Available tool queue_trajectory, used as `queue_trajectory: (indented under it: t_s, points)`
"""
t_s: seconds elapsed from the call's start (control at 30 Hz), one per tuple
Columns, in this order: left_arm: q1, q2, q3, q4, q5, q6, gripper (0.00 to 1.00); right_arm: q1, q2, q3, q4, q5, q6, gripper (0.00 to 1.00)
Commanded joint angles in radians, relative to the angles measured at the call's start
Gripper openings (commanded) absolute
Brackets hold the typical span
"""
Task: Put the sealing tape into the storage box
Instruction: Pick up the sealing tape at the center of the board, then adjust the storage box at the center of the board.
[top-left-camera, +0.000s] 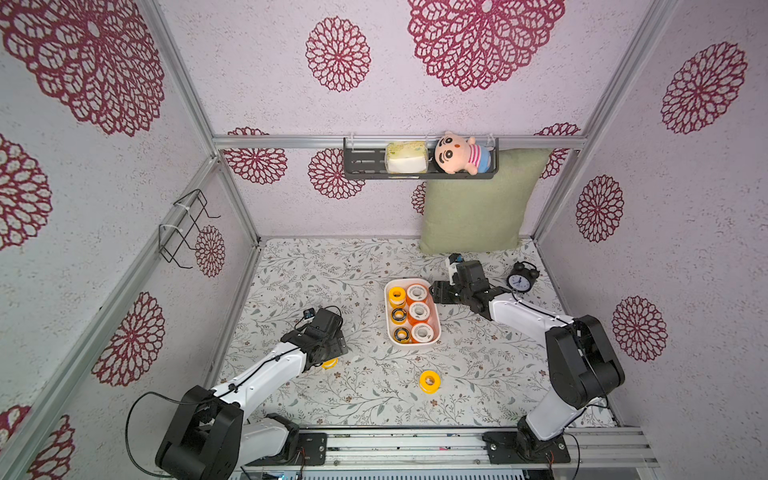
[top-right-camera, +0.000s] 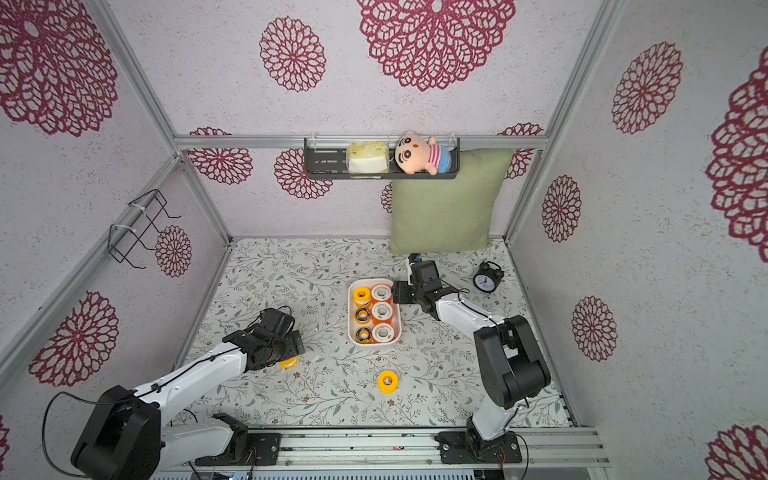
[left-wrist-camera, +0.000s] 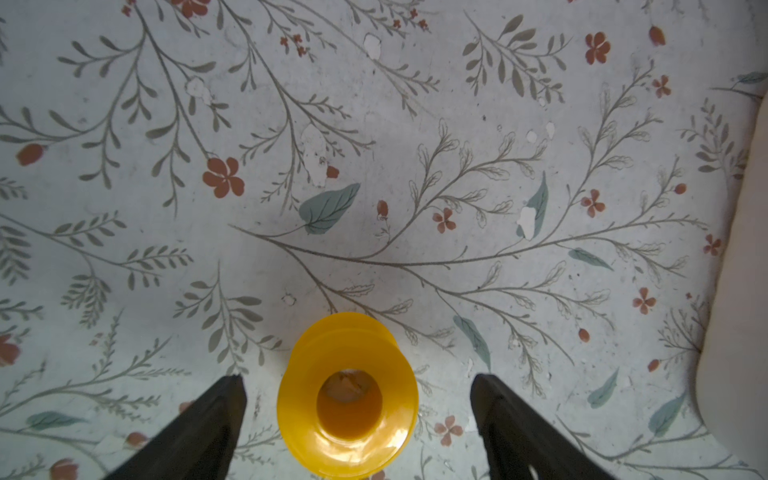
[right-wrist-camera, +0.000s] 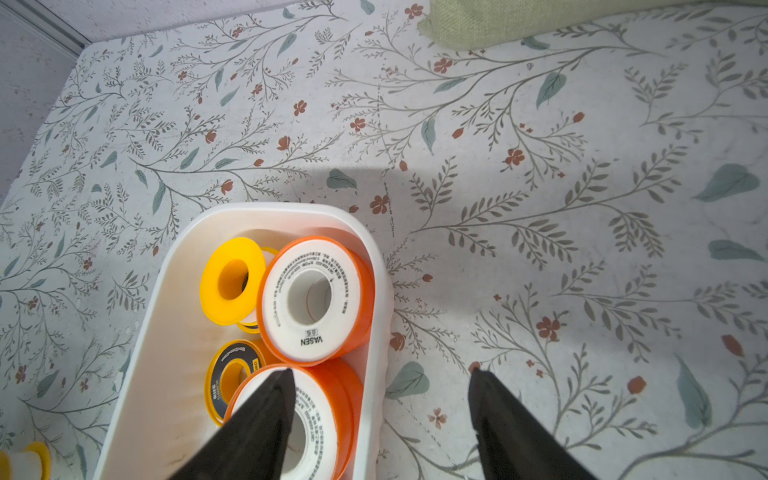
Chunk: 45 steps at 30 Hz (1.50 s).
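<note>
Eight sealing-tape spools show across your desk (top-left-camera: 307, 270): six face-up in the storage box (top-left-camera: 412, 281) and two outside it. In the box you count three orange spools (top-left-camera: 419, 311) with white faces along the side nearer your right arm. Beside that row lie one plain yellow spool (top-left-camera: 397, 296) at the far end and two black-ringed spools (top-left-camera: 399, 315). The right wrist view shows another yellow rim beneath the plain one.

Your left hand (left-wrist-camera: 358, 377) hangs over a yellow spool (left-wrist-camera: 347, 399) that stands on the desk well to the left of the box. Its fingers (left-wrist-camera: 208, 424) are spread to either side, with bare desk in both gaps, gripping nothing. Your right hand (right-wrist-camera: 381, 372) hovers spread and empty astride the box's long wall, one finger above an orange spool, the other above bare desk.

A loose yellow spool (top-left-camera: 430, 381) sits alone in front of the box, with open desk all round it. An alarm clock (top-left-camera: 520, 279) and a green pillow (top-left-camera: 478, 208) crowd the far right corner.
</note>
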Motion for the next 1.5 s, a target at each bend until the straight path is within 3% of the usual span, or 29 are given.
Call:
queue_trajectory:
  t_s: [0.0,0.67,0.93,1.47]
  points:
    - [0.007,0.028,-0.013,0.025,0.019,-0.004,0.91,-0.005,-0.031,0.004,0.025,-0.02,0.017,0.73]
    - [0.007,0.088,-0.013,0.059,0.014,0.0,0.75,-0.005,-0.027,-0.003,0.019,-0.026,0.017,0.73]
    - [0.007,0.09,-0.005,0.063,0.017,0.009,0.6,-0.006,-0.027,-0.003,0.016,-0.032,0.016,0.73]
    - [0.006,-0.014,0.11,-0.042,0.015,0.069,0.61,-0.006,-0.05,-0.056,0.0,-0.086,-0.014,0.73]
